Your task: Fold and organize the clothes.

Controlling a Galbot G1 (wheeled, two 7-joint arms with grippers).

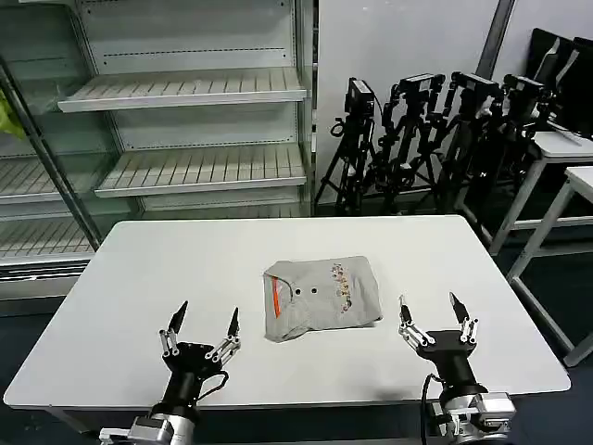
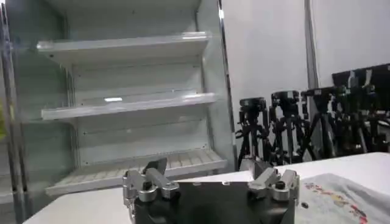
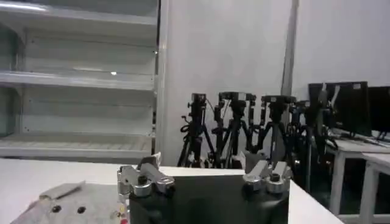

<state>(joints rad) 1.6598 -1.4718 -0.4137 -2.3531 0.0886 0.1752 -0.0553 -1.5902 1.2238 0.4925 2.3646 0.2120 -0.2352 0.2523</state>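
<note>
The clothes (image 1: 321, 296) are a light grey T-shirt folded into a compact rectangle at the middle of the white table (image 1: 139, 278), with a small multicoloured print and an orange-red strip at the collar. My left gripper (image 1: 206, 317) stands open near the front edge, left of the shirt, holding nothing. My right gripper (image 1: 432, 309) stands open at the front right, just right of the shirt, also holding nothing. The left wrist view catches the shirt's printed edge (image 2: 341, 193) beside the left gripper (image 2: 208, 167). The right wrist view catches the grey fabric (image 3: 67, 204) beside the right gripper (image 3: 201, 162).
An empty white shelving unit (image 1: 185, 93) stands behind the table on the left. Several black camera tripods (image 1: 426, 130) stand behind on the right, next to other white tables (image 1: 565, 148).
</note>
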